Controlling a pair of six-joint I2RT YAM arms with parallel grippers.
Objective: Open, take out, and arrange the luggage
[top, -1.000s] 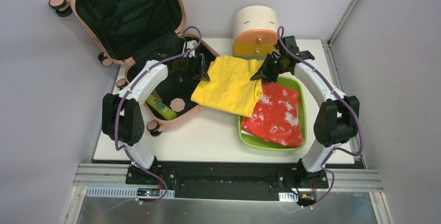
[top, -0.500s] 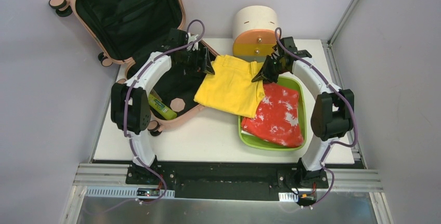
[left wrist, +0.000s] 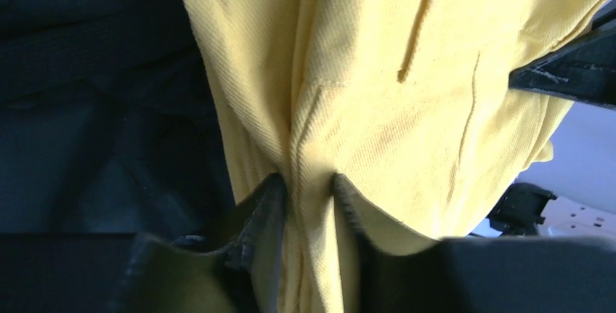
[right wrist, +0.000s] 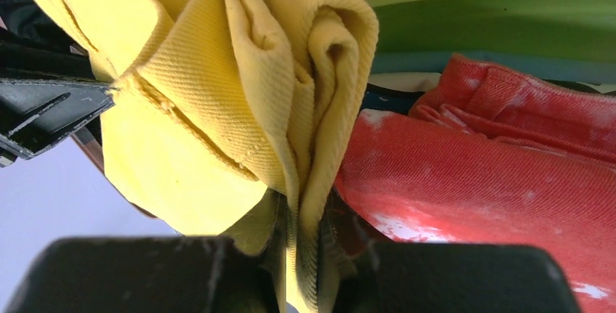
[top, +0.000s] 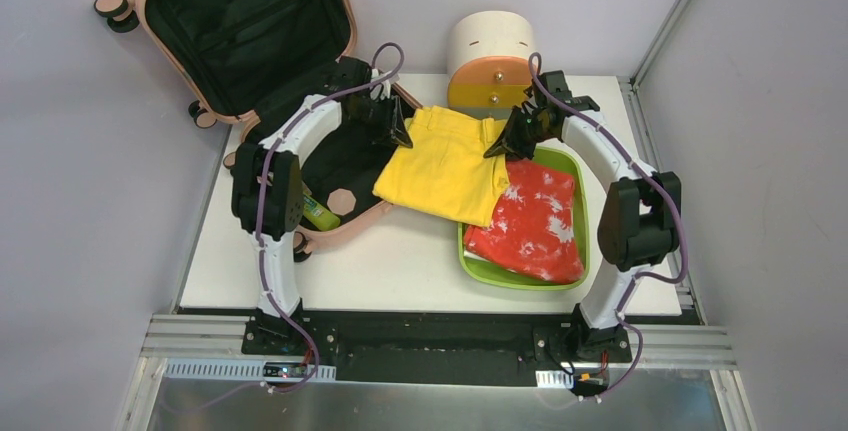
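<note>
Left wrist: cloth [left wrist: 378, 73] fold pinched in L gripper [left wrist: 305, 189], jaws near-closed; other edge clamped tight by R gripper [right wrist: 305, 218]. Take-out step, luggage [top: 250, 21] open. Next, prob.: cloth lifted evenly by both.

Open strip of surface [top: 400, 256] along the near edge. The luggage [top: 240, 21] lid stands up far left, drawer unit [top: 490, 46] far centre, green tray [top: 520, 277] right. Yellow garment [top: 445, 166] bridges luggage and tray, with a gap underneath.
</note>
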